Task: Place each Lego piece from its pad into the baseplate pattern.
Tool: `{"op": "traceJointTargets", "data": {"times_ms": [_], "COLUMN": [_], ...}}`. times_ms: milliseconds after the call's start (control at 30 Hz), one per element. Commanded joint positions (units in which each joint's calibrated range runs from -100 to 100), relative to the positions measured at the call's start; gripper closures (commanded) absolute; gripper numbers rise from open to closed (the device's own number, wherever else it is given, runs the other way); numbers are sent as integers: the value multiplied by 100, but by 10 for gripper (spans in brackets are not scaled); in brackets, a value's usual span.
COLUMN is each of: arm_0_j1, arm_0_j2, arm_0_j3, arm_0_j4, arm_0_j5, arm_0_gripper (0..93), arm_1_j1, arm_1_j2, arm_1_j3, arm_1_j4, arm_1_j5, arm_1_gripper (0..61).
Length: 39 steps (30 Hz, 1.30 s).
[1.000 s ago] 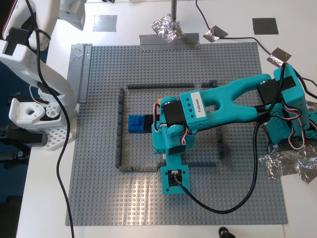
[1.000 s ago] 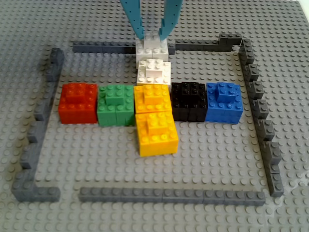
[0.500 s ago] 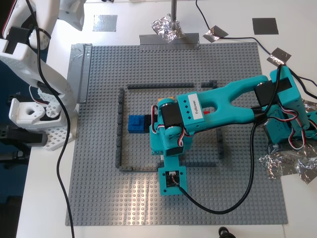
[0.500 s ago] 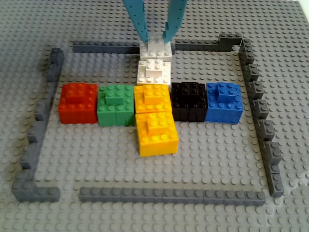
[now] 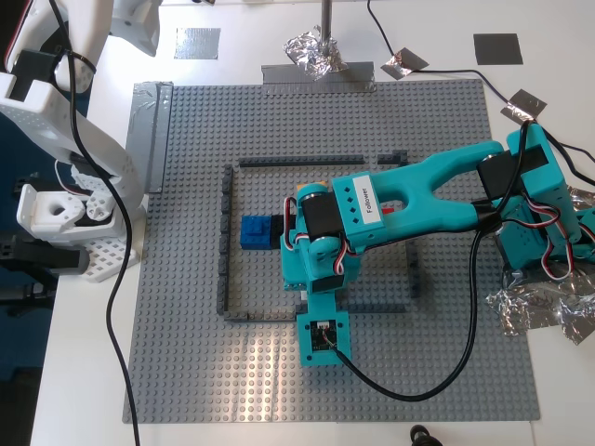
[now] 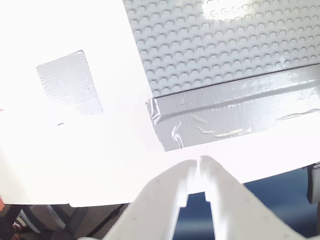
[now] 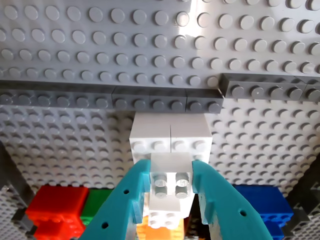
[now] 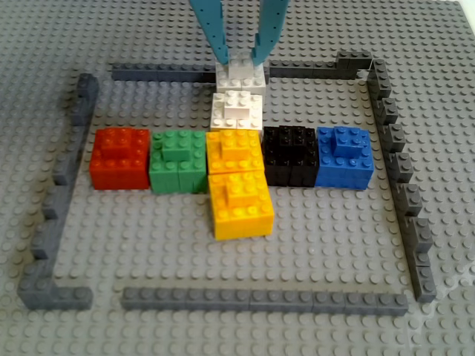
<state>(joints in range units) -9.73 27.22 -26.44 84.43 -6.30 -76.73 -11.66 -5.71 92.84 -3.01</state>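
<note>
My first gripper (image 7: 169, 197) has its teal fingers (image 7: 220, 210) closed snug on the small stud block atop a white brick (image 7: 170, 139), which sits on the baseplate (image 5: 446, 353) inside the pattern, right against the dark grey frame strip (image 7: 155, 97). Judging by looks, that brick is light, rigid and slick-sided plastic, so squeezing 2 opposite flat walls is the way to hold it, and it needs a straight-down push so the studs seat. The other view shows what the wrist cam can't: the full row of red (image 8: 119, 157), green (image 8: 178, 160), orange (image 8: 236, 150), black (image 8: 291, 154) and blue (image 8: 344, 156), plus a second orange brick (image 8: 240, 204) in front. In the exterior view the arm hides most of that. Farther off, my second gripper (image 6: 196, 167) hangs past the taped baseplate edge (image 6: 235, 112) with its white fingers nearly touching, holding nothing, near an empty pad (image 6: 70, 82).
</note>
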Motion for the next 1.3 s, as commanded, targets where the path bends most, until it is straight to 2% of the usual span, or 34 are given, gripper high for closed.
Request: {"op": "traceJointTargets", "data": {"times_ms": [0,267,400,500,700,867,1100,1267], "arm_0_j1": [48,48,48,92,113,179,193,208], "arm_0_j2": [-44,-44,-44,-44,-44,-138,-293,-567], "arm_0_j3": [-196,-196,-196,-187,-187,192,220,427], "arm_0_j4": [-14,2,27,35,35,-14,35,-6], "arm_0_j5": [-8,-8,-96,-183,-174,-174,-149,-135], "arm_0_gripper": [857,855,728,672,673,668,670,668], "arm_1_j1": [1,16,16,30,74,81,132,197], "arm_1_j2": [-62,-70,-36,-36,-36,-36,-2,273], "arm_1_j3": [-310,-301,-328,-355,-427,-409,-3,-400], "arm_1_j4": [-57,-33,-49,-49,0,-73,-635,-529], "arm_1_j5": [54,54,39,29,49,137,127,161], "arm_1_gripper": [612,612,612,612,612,612,612,612]}}
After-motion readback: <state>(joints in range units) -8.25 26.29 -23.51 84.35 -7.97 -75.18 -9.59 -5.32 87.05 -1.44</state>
